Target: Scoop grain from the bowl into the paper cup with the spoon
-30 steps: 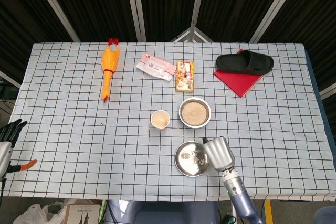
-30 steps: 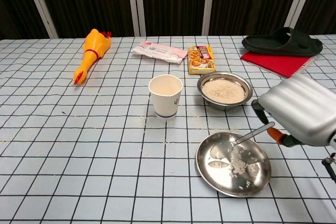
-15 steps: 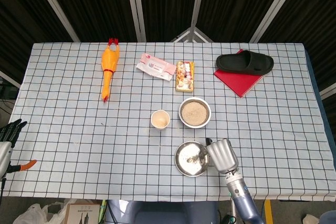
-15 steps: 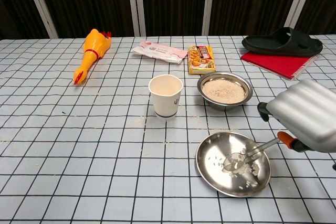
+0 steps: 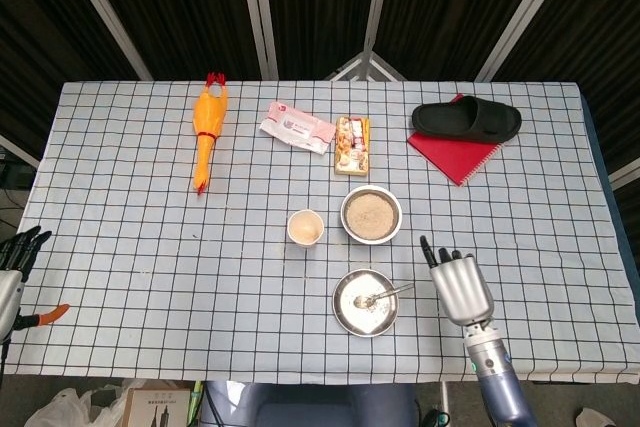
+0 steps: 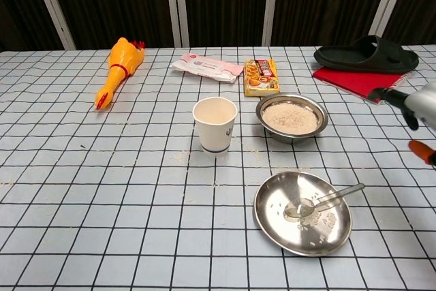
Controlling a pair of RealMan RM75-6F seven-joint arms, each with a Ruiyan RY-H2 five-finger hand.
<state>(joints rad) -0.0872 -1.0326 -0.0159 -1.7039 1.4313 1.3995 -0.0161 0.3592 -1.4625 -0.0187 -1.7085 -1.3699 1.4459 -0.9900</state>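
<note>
A metal bowl of grain (image 5: pixel 371 214) (image 6: pixel 291 117) stands right of the paper cup (image 5: pixel 305 228) (image 6: pixel 215 123). In front of them lies a shallow steel dish (image 5: pixel 345 316) (image 6: pixel 272 223) with a few grains, and the spoon (image 5: pixel 380 294) (image 6: pixel 323 200) rests in it, handle over the right rim. My right hand (image 5: pixel 460 285) (image 6: pixel 413 104) hovers right of the dish, fingers spread, holding nothing. My left hand (image 5: pixel 18 253) hangs past the table's left edge, its fingers apart and nothing in them.
At the back lie a yellow rubber chicken (image 5: pixel 207 132), a pink packet (image 5: pixel 296 127), a snack box (image 5: pixel 352 144), and a black slipper (image 5: pixel 468 120) on a red notebook (image 5: pixel 450 157). Loose grains dot the cloth near the cup.
My right hand let go of the spoon, opened its fingers and drew away to the right. The spoon now lies in the steel dish.
</note>
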